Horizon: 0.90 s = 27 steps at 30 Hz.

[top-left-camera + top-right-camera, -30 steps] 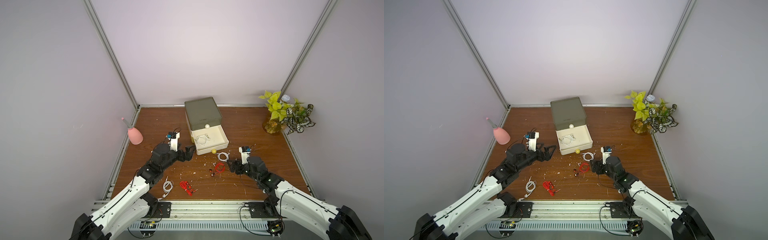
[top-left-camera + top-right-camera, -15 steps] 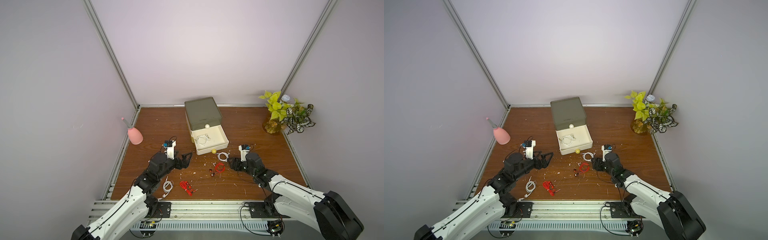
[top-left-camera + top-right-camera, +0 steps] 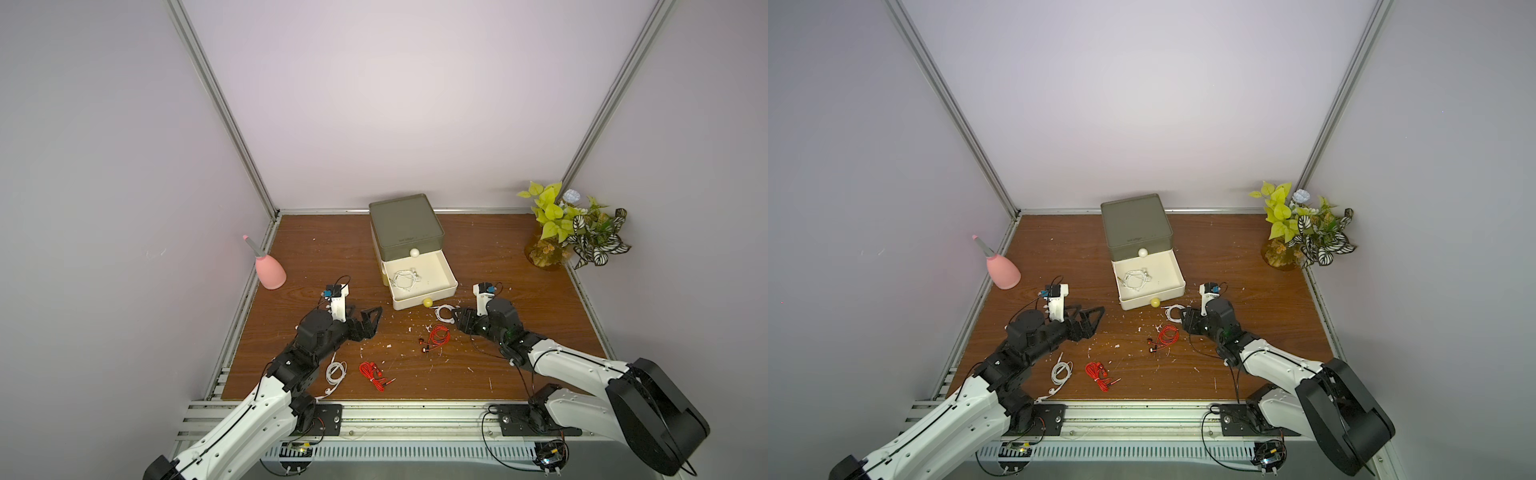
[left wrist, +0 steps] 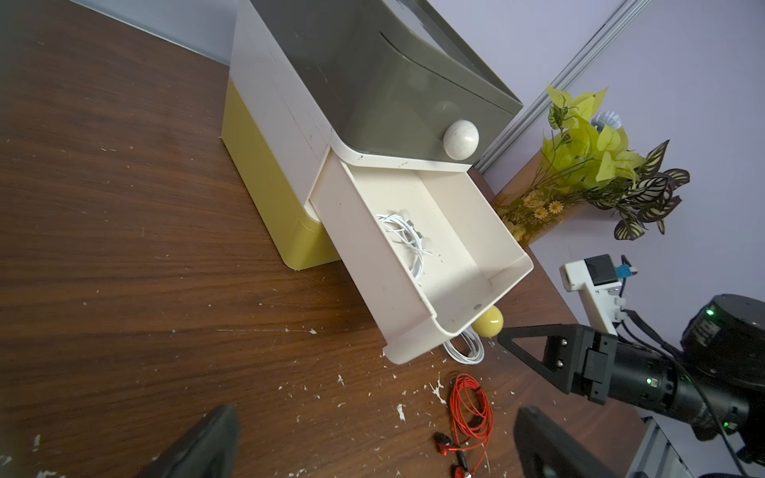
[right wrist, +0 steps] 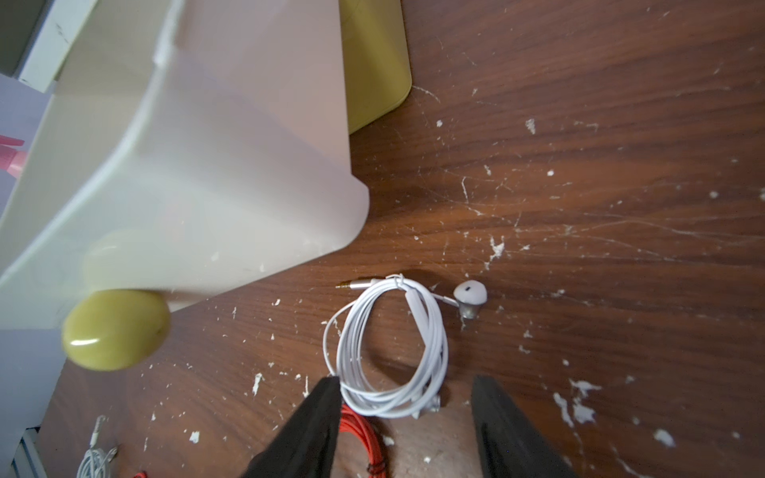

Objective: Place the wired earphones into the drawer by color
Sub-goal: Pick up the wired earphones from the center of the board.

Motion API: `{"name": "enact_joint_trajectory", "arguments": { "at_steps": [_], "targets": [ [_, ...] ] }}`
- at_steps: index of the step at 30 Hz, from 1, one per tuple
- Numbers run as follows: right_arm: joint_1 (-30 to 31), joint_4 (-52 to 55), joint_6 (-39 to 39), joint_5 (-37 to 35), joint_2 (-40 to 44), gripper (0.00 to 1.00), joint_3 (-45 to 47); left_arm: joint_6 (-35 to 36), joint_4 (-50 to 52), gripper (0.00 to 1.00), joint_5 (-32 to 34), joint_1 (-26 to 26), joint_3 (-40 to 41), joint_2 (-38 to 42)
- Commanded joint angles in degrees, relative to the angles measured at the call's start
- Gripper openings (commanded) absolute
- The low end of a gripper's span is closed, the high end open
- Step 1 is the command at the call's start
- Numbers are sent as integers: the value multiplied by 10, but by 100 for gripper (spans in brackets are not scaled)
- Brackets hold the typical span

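The right end effector (image 5: 403, 414) straddles a white earphone coil (image 5: 389, 347) on the worktop (image 5: 579, 165), jaws apart and not yet gripping, likely because it belongs in the open cream drawer (image 3: 446, 270) at frame centre. The left end effector (image 3: 368, 322) hangs wide open, empty.

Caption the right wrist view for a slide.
Right claw, jaws apart, straddles white earphones on the table beside the open cream drawer.
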<state>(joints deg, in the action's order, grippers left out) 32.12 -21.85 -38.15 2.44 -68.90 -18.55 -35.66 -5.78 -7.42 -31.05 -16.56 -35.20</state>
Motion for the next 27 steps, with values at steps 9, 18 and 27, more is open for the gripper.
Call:
{"name": "enact_joint_trajectory", "arguments": {
  "at_steps": [9, 18, 27],
  "targets": [
    [-4, -31, -17, 16, -58, 54, -34, -3, 4, 99, 13, 5, 8, 16],
    [-4, -42, -24, 19, -94, 50, -37, -6, 3, 99, 11, 5, 11, 19],
    [-5, -51, -29, 23, -109, 39, -38, -6, 3, 99, 12, 5, 13, 20]
  ]
}}
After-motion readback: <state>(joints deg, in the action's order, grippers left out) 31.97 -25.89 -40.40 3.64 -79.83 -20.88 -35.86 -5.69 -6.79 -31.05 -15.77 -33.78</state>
